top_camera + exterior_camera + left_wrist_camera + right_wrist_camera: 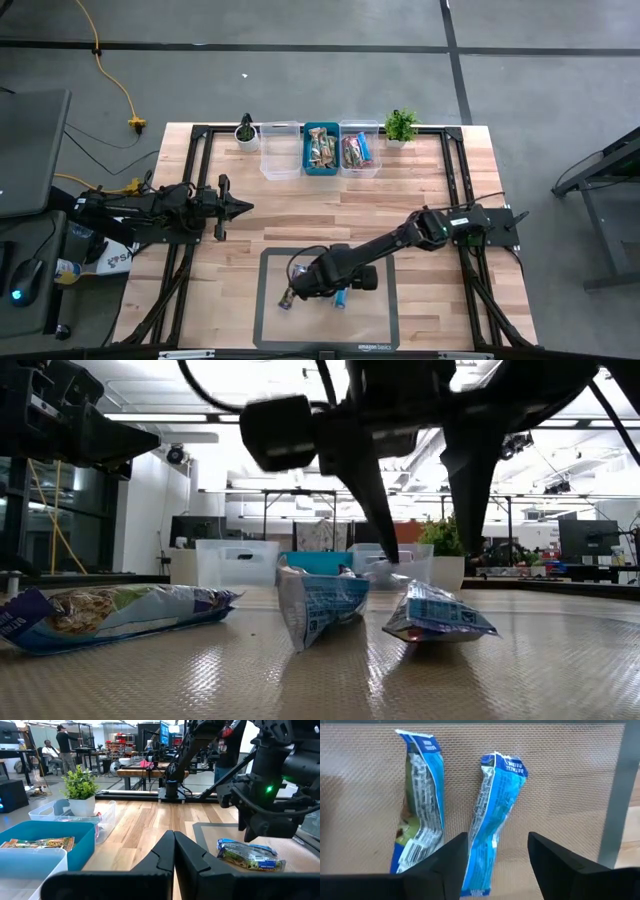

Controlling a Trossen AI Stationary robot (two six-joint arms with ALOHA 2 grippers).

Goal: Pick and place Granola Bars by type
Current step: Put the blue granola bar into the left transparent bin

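Your bars are split between two places. On the grey mat [375,330] at the near edge of the table lie three loose ones: a blue bar [495,815] directly under the right gripper [497,852], a second blue bar [417,805] with a green picture on it just beside the first, and a third bar [110,615] off to one side in the low view. The rest are already sorted into the row of bins at the far edge: the blue bin [321,148] holds tan-wrapped bars, the clear bin [360,148] next to it holds a mixed-looking handful I can't sort by colour from here, and the other clear bin [281,150] looks empty.

Your right gripper hangs low over the mat with its fingers spread, one on either side of the nearer blue bar, and it holds nothing. That straddle suggests you are lining up across the bar's narrow width, the sensible way to pinch a slim wrapper. The neighbouring bar lies close, so watch that finger.

Your left gripper [240,207] waits well clear over the bare table, fingers pressed together and empty, out of the right arm's reach path to the bins.
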